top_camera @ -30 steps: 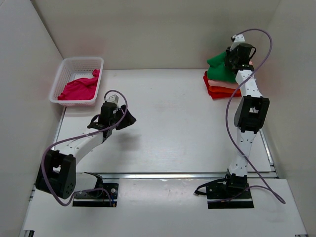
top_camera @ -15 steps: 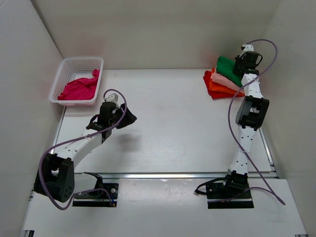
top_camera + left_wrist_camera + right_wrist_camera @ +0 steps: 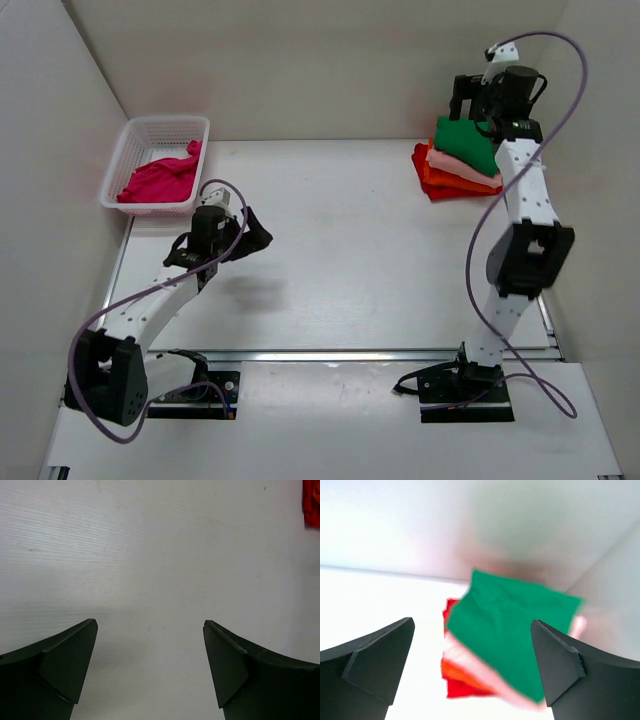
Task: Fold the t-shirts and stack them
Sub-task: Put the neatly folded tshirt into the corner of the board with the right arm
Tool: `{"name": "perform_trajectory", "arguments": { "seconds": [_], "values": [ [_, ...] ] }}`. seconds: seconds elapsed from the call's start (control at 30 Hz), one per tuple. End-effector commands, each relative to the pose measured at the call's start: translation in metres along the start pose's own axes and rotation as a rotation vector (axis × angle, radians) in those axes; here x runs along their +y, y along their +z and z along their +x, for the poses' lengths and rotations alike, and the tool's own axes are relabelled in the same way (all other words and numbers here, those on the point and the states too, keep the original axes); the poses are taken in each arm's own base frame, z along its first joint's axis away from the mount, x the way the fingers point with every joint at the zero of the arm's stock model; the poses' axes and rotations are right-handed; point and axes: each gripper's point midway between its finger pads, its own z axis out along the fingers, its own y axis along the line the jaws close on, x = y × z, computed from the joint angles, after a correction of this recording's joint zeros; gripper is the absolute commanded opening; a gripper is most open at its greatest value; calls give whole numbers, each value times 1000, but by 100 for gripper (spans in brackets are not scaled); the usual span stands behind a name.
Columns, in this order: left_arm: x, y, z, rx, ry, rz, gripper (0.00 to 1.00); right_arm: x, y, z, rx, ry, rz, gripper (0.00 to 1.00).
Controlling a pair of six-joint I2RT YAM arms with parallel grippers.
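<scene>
Folded t-shirts lie stacked at the back right: green point(image 3: 466, 143) on top, then salmon pink point(image 3: 444, 163), orange-red and red point(image 3: 441, 187). My right gripper point(image 3: 476, 96) hangs open above and in front of the stack, touching nothing. Its wrist view looks down on the green t-shirt point(image 3: 512, 627) between the spread fingers of the right gripper point(image 3: 472, 621). A crumpled magenta t-shirt point(image 3: 160, 179) lies in the white basket point(image 3: 170, 122) at the back left. My left gripper point(image 3: 256, 233) is open over bare table, nothing between its fingers point(image 3: 150, 623).
The walls of the white enclosure stand close behind the stack and the basket. The table point(image 3: 340, 260) is white, with a metal rail point(image 3: 350, 354) along its near edge. An edge of red cloth point(image 3: 312, 502) shows at the top right of the left wrist view.
The right gripper opened, let go of the green t-shirt and rose up and back from the stack. The left gripper opened wider and drifted slightly left.
</scene>
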Motion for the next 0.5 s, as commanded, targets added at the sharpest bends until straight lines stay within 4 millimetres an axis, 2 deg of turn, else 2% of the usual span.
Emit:
{"name": "perform_trajectory", "arguments": {
  "seconds": [0.0,0.03,0.07,0.1,0.13,0.17,0.2,0.23,0.27,0.33,0.37,0.4,0.47],
  "values": [
    [-1,-27,-32,-103,95,-10,98,6,-116,-111,-250,-15,165,100],
    [4,-28,-29,-86,170,-29,99,13,-119,-87,-180,10,183,99],
    [9,-29,-27,-76,214,-66,99,14,-138,-91,-191,24,215,99],
    [17,-29,-37,-90,276,-131,99,22,-153,-78,-152,67,208,99],
    [27,-27,-39,-55,323,-200,99,31,-162,-57,-91,124,190,99],
    [44,-30,-31,9,323,-275,99,39,-165,-46,-61,148,167,99],
    [49,-25,-32,48,323,-311,99,53,-169,-20,6,180,129,99],
    [58,-28,-28,106,289,-358,99,70,-170,15,93,183,100,99],
    [80,-30,-14,184,272,-464,99,78,-181,20,96,181,89,99],
    [101,-36,3,230,239,-603,99,107,-198,68,191,164,48,99],
    [102,-38,11,250,260,-610,98,115,-202,91,236,188,35,99],
    [102,-41,19,253,281,-606,99,123,-210,97,242,197,5,99],
    [99,-46,25,212,280,-576,99,134,-221,131,304,246,-29,99]
  ]
}}
